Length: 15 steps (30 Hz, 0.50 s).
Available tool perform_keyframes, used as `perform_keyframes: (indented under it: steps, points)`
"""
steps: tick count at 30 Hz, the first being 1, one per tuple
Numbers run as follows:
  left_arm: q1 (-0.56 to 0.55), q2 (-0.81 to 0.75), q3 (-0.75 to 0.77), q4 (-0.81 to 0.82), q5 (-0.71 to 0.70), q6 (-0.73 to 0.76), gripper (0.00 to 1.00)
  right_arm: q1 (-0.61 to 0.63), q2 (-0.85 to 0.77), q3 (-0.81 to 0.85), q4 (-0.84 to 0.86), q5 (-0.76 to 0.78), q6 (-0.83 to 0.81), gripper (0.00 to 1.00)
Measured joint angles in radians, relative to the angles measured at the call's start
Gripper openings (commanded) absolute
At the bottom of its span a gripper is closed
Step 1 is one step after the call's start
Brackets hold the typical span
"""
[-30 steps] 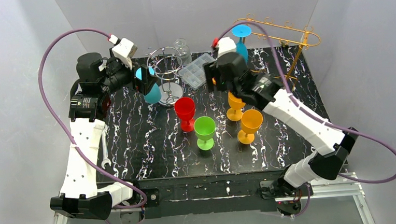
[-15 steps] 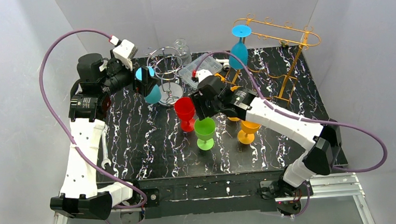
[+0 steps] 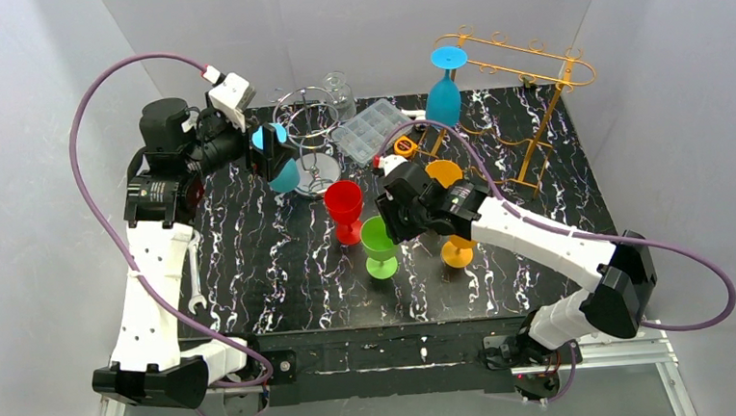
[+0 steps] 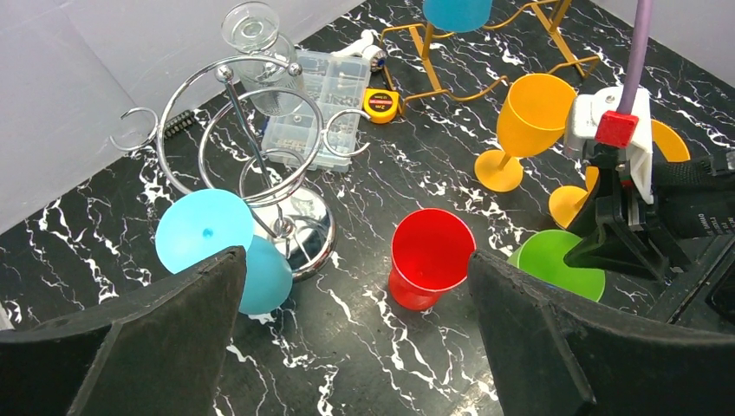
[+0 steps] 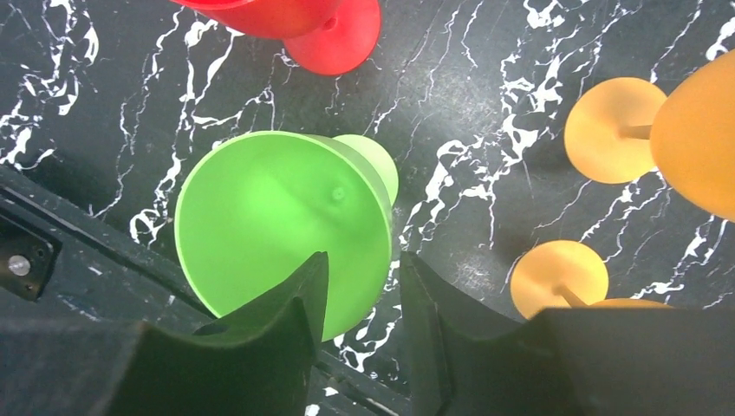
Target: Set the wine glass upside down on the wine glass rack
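Observation:
A green wine glass (image 3: 380, 238) stands upright at the table's middle. My right gripper (image 3: 391, 224) is closing, with one finger inside its bowl (image 5: 269, 217) and the other outside, so the rim lies between them (image 5: 362, 303). A blue glass (image 3: 444, 92) hangs upside down on the gold rack (image 3: 529, 63) at the back right. My left gripper (image 3: 269, 154) is open and empty (image 4: 355, 347), held high at the back left. A light blue glass (image 4: 217, 230) hangs upside down beside it on the silver spiral stand (image 4: 260, 156).
A red glass (image 3: 344, 205) stands just left of the green one. Two orange glasses (image 3: 444, 174) (image 3: 458, 249) stand to its right, partly under my right arm. A clear box (image 3: 367, 131), a tape measure (image 3: 404, 146) and a clear glass (image 3: 338, 89) are at the back. A wrench (image 3: 196, 291) lies left.
My right arm has left the gold rack, where the blue glass stays hanging, and swung forward and left to the green glass's rim. The left arm has not moved.

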State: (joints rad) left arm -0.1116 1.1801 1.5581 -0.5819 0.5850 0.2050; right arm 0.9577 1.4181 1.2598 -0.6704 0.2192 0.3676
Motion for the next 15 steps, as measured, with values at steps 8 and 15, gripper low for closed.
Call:
perform_keyframes:
  steps: [8,15]
  points:
    - [0.000,-0.002,0.016,-0.014,0.022,-0.006,0.99,0.000,0.009,0.004,0.008,-0.014,-0.001,0.01]
    - [0.000,-0.002,0.059,-0.032,0.079,-0.044,0.99,0.000,-0.019,0.205,-0.114,0.035,-0.020,0.01]
